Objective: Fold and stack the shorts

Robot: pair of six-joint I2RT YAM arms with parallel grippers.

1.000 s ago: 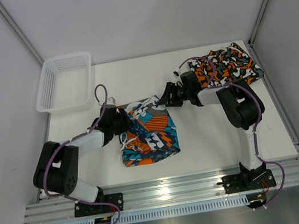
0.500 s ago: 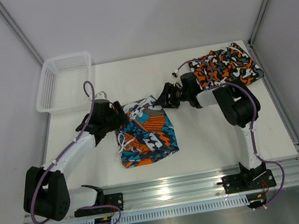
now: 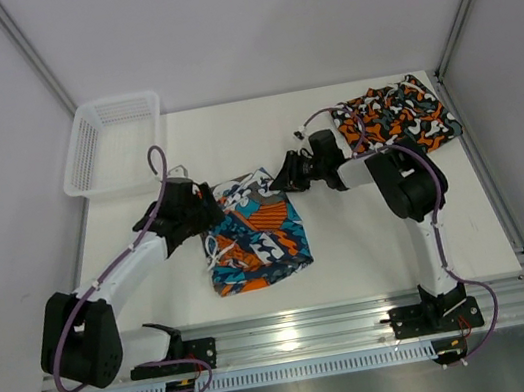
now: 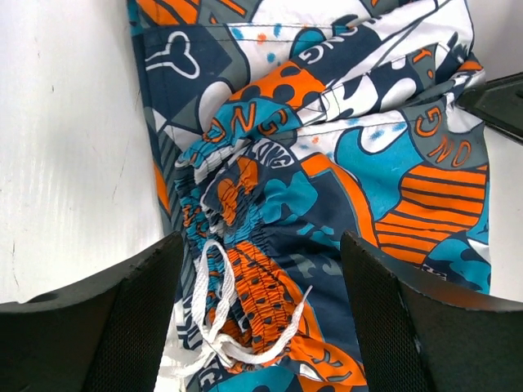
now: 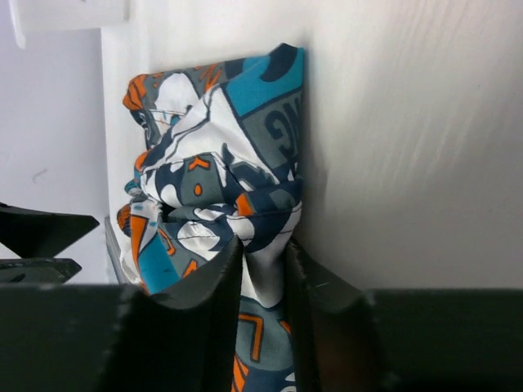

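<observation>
Top view: fixed high, behind the arm bases, looks down and forward over the whole counter (image 3: 373, 247) from afar. Left wrist view: looks steeply down between the left fingers (image 4: 106, 327), close on the cartoon-print shorts (image 4: 343, 188). Right wrist view: sits low, looks level along the counter past the right fingers (image 5: 192, 318), very close. Shared by all three: those shorts.

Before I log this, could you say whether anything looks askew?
The cartoon-print shorts lie bunched and skewed, their white drawstring trailing loose; the camouflage shorts sit rumpled at the far right corner.
</observation>
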